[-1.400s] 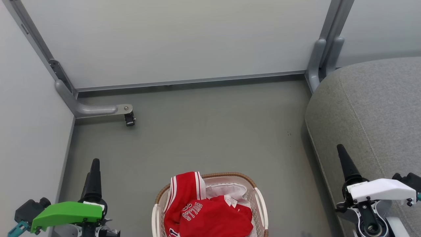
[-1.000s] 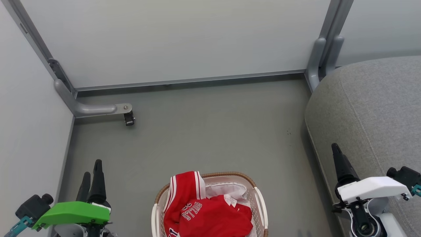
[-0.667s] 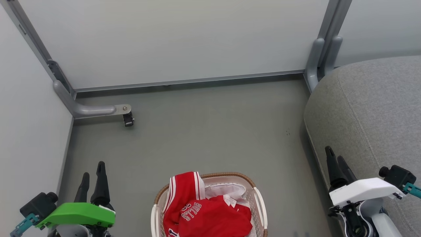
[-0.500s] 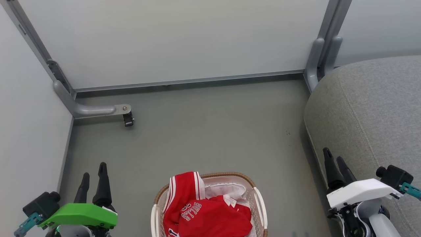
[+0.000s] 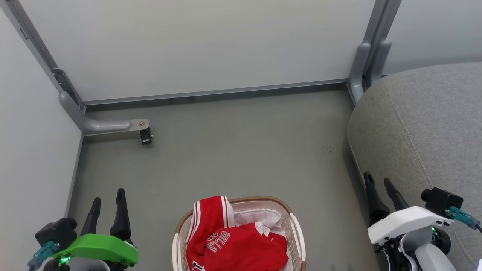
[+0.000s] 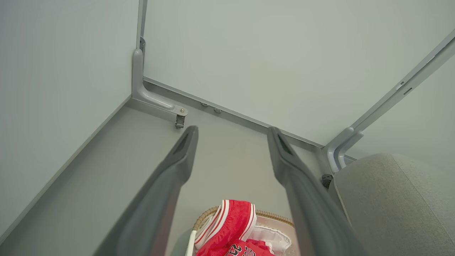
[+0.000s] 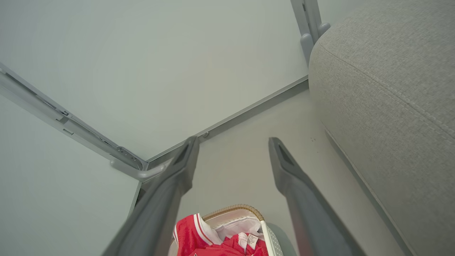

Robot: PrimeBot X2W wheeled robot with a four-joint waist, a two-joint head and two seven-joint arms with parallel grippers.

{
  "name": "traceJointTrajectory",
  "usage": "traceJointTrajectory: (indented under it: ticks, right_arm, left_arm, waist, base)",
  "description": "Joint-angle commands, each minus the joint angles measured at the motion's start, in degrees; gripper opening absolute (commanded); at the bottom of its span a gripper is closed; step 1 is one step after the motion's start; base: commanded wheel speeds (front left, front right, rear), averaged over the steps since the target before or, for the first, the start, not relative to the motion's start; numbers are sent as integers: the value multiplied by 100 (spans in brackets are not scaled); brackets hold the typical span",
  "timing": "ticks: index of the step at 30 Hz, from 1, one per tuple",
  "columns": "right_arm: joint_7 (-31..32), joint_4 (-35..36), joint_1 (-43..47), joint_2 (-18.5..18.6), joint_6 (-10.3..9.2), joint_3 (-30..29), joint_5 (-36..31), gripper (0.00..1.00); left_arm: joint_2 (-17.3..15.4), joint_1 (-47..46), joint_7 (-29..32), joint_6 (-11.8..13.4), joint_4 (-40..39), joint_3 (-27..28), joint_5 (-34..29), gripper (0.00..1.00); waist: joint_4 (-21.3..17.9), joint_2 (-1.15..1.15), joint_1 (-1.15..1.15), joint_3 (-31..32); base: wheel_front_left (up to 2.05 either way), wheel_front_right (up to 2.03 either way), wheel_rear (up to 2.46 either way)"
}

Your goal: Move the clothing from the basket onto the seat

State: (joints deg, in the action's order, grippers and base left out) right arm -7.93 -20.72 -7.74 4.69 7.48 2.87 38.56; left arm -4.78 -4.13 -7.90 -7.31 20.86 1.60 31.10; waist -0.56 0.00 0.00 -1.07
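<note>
Comparing this moment with a little over a second ago, we see the main change in the fingers. The left tool (image 5: 109, 195) and the right tool (image 5: 377, 178) each showed as a single dark cone then, and each now has its two fingers spread apart with nothing between them. The right tool has also drifted left and nearer, toward the basket (image 5: 296, 229). The left tool has shifted slightly right. We judge this to be the preparation for a first grasp, with nothing yet moved. The clothing (image 5: 233, 244) lies heaped in the basket, which stands on the floor (image 5: 233, 150) at the near centre. One red garment drapes up over the far-left rim, and a white liner (image 5: 260, 217) shows behind the pile on the far side. The seat, to the right of the basket and apart from it, carries none of the clothing. As for pose, both arms sit low at the near edge, one on either side of the basket. Their fingers point toward the far wall (image 5: 211, 45) rather than down at the pile. Both wrist views look over the far rim of the basket, so we expect either arm to have to tip downward and move inward before it can pinch the fabric.
</note>
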Motion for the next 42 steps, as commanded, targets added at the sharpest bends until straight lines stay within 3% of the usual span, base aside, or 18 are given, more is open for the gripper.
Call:
traceJointTrajectory:
  ticks: [1, 42]
  right_arm:
    - [-59, 4, -140, 65, 1, 27, -179, 100]
    - [-582, -773, -223, 29, 2, 228, -2417, 100]
  left_arm:
    - [-71, -42, -58, -6, -13, -11, -191, 100]
    - [23, 215, -584, 22, 359, -75, -2315, 100]
  waist:
    - [-3, 0, 0, -3]
    - [-27, 0, 0, -58]
  base:
    - [0, 0, 0]
    - [0, 0, 0]
